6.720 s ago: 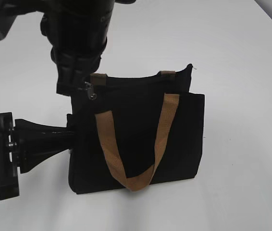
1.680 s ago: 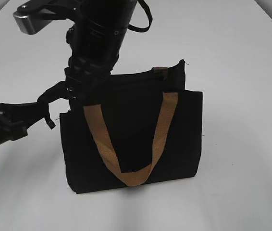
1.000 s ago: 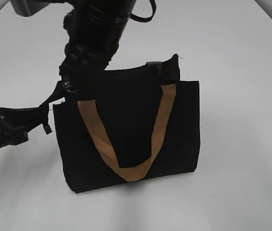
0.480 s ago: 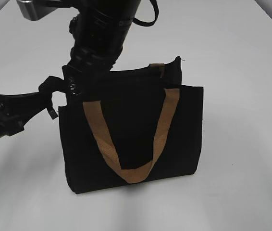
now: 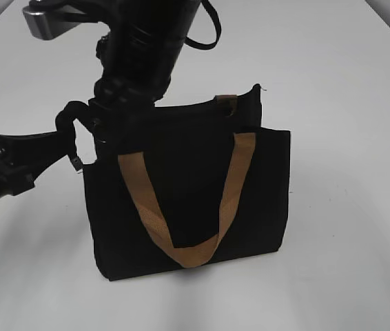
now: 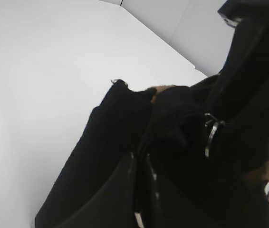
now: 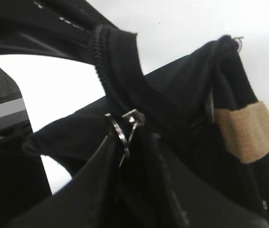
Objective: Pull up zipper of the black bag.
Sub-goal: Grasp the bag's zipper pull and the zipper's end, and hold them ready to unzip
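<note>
So my right gripper is letting go of the zipper pull at the black bag top-left corner; left gripper clamps the end tab taut.

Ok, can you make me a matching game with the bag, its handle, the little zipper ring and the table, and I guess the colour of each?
Things:
1. bag
2. front handle
3. zipper ring
4. table

Colours:
A. silvery metal
B. white
C. black
D. tan

Right pairs: 1-C, 2-D, 3-A, 4-B
</note>
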Action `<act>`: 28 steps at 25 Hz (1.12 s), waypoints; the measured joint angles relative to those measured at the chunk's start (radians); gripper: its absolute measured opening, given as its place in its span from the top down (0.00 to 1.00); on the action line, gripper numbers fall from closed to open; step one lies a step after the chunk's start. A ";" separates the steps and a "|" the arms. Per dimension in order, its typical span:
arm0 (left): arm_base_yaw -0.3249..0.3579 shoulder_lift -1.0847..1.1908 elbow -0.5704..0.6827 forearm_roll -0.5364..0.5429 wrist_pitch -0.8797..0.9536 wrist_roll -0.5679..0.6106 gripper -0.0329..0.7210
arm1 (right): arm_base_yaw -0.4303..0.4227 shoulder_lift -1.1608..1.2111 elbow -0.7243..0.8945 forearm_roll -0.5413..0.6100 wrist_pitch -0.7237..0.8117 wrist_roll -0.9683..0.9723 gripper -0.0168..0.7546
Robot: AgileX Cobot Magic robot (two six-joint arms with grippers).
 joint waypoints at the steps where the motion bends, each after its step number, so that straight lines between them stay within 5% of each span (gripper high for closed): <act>1: 0.000 0.000 0.000 0.001 0.000 0.000 0.95 | 0.000 0.001 0.000 0.010 0.000 0.000 0.74; 28: 0.000 0.000 0.000 0.007 0.008 0.000 0.95 | -0.001 -0.072 -0.003 0.064 0.001 -0.028 0.67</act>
